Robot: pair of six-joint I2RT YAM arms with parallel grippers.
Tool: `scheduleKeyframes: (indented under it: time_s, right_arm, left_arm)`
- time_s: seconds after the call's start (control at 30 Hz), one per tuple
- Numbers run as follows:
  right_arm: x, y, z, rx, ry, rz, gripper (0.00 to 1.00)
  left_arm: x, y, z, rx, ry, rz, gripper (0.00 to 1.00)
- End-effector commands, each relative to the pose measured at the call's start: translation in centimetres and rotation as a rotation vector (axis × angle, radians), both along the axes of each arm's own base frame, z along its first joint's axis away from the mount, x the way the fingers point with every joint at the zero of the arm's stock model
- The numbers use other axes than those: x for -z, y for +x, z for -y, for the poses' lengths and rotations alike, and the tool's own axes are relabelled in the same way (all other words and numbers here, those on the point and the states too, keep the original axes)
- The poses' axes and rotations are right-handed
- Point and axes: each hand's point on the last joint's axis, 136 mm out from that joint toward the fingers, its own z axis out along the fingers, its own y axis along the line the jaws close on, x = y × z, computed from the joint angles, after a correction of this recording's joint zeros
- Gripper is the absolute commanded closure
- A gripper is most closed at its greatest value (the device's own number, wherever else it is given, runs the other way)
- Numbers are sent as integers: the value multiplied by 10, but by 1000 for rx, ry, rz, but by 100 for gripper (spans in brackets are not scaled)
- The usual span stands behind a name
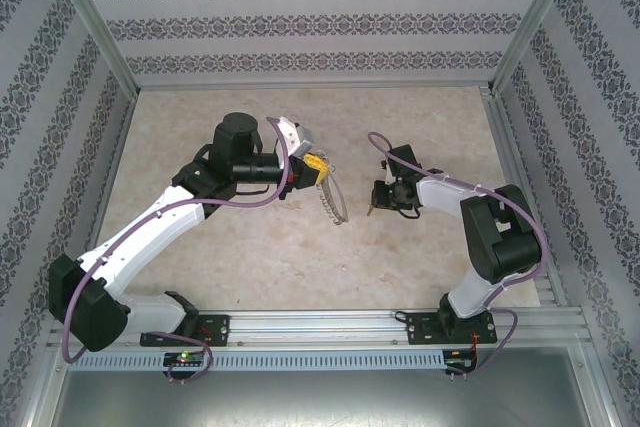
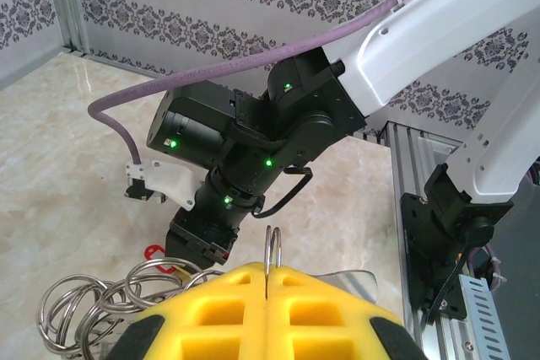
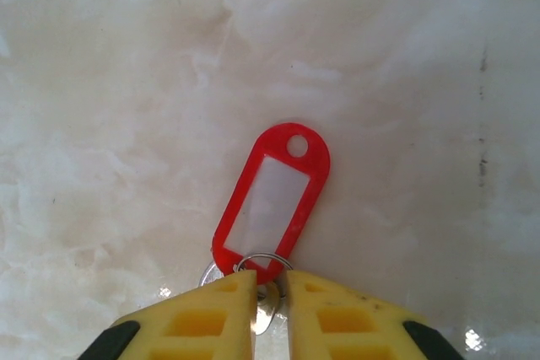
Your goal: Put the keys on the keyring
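From above, you see the left gripper (image 1: 316, 171) clamped on the keyring (image 1: 335, 204), which hangs over the table (image 1: 250, 257). The right gripper (image 1: 377, 199) is low beside it. On your left wrist camera, the closed fingers (image 2: 228, 292) pinch the loop's wire. On your right wrist camera, the fingers (image 3: 219, 309) are closing around the keys (image 3: 272, 200), whose red head lies on the marble.

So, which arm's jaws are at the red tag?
The right arm's jaws: the red-tagged key sits between them on the table, while the left arm's jaws pinch the grey keyring.
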Motion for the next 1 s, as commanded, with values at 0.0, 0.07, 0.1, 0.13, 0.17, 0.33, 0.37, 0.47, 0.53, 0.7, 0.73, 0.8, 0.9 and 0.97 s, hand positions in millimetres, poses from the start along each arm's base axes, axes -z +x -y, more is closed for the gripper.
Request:
scheduleKeyframes:
  time_s: [0.0, 0.07, 0.1, 0.13, 0.17, 0.33, 0.37, 0.47, 0.53, 0.7, 0.73, 0.8, 0.9, 0.97]
  right_arm:
    - [2, -3, -2, -19, -18, -8, 87]
    - [3, -2, -3, -21, -13, -10, 90]
    - [3, -2, -5, -24, -8, -9, 91]
    - [3, -2, -6, -26, -3, -11, 94]
    - [3, -1, -8, -29, 1, -7, 96]
    - [-2, -1, -11, -36, 22, -2, 100]
    - [-4, -2, -13, -38, 30, 1, 100]
    - [-15, -4, -16, -43, 56, 20, 100]
    - [-23, -7, -18, -47, 75, 31, 100]
    - [-33, -14, -17, -37, 84, 57, 100]
    - [-33, -13, -15, -31, 70, 61, 94]
    - [-30, -11, -9, -21, 29, 64, 68]
    - [-24, -5, -1, -31, -34, 57, 51]
    - [-18, -2, 1, -41, -68, 43, 50]
  left_arm:
    - [-14, -5, 4, 30, -46, 41, 100]
    - [-14, -5, 4, 29, -47, 41, 100]
    - [-14, -5, 4, 28, -46, 40, 100]
    - [-14, -5, 4, 30, -46, 40, 100]
    - [-14, -5, 4, 29, -47, 40, 100]
    - [-14, -5, 4, 28, -46, 40, 100]
    - [-14, -4, 4, 27, -46, 41, 100]
    - [-13, -4, 4, 27, -44, 40, 100]
    - [-14, -4, 4, 26, -44, 40, 100]
    - [-13, -5, 4, 29, -43, 38, 100]
    - [-13, -5, 4, 29, -43, 39, 100]
    - [-13, -5, 4, 30, -42, 37, 100]
    - [-14, -6, 3, 31, -43, 37, 100]
    - [-16, -6, 3, 31, -44, 40, 100]
